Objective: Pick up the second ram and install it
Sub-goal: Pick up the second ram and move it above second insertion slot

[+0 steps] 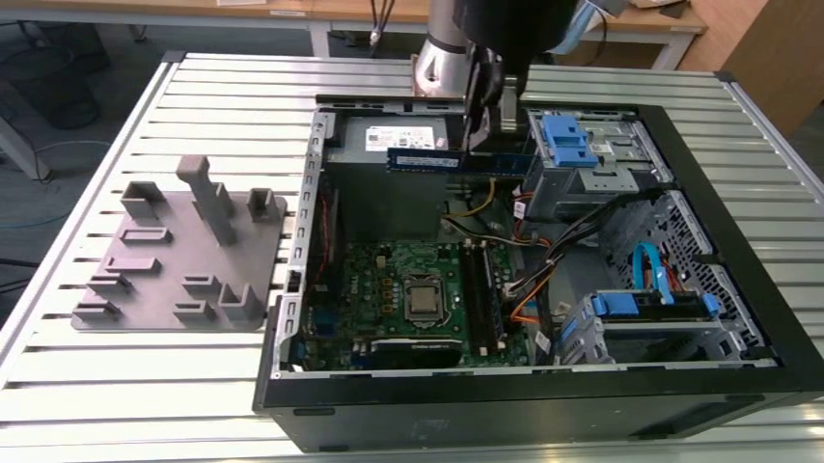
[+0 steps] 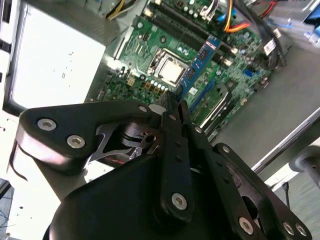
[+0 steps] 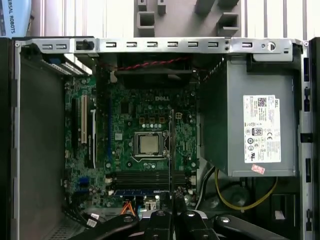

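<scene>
Pincer grips the second ram, holding it in the air above the open computer case. Pickup looks done; seating it in the motherboard remains.

In the exterior view we see even, diffuse light from above. The ribbed desk shines pale, and the inside of the computer case sits in soft shadow. In the second wrist view the power supply washes out to near-white glare. The black pincer, close to the lens, reads as a dark, soft-edged mass, while the second ram it clamps is well lit. In the first wrist view we find the motherboard dim and its side walls darker.
</scene>
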Robot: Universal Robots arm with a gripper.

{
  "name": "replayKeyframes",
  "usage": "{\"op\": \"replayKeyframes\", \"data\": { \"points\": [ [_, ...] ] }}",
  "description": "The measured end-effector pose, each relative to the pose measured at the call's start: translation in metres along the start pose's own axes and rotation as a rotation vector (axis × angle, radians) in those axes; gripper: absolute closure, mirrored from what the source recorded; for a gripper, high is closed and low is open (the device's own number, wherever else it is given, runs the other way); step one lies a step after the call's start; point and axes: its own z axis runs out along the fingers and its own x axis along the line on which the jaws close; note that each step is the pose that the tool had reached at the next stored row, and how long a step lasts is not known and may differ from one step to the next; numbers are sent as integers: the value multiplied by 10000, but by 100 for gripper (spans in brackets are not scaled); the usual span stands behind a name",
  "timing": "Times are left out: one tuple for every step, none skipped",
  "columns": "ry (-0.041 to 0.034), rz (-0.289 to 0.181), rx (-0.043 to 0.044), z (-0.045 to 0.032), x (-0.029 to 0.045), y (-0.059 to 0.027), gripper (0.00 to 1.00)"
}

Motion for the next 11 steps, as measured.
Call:
{"op": "replayKeyframes", "data": {
  "points": [
    [0, 0, -3, -1, -1, -27, 86],
    [0, 0, -5, -1, -1, -54, 86],
    [0, -1, -8, -2, -2, -82, 86],
    [-1, 0, -10, -3, -2, -109, 86],
    [-1, 0, -12, -3, -3, -136, 86],
    [-1, 0, -15, -4, -4, -167, 86],
    [0, 1, -18, -5, -4, -194, 86],
    [0, 0, -21, -6, -5, -223, 86],
    [-1, 0, -23, -6, -5, -252, 86],
    [0, 0, -27, -7, -6, -284, 86],
    [1, 1, -30, -8, -7, -315, 86]
  ]
}}
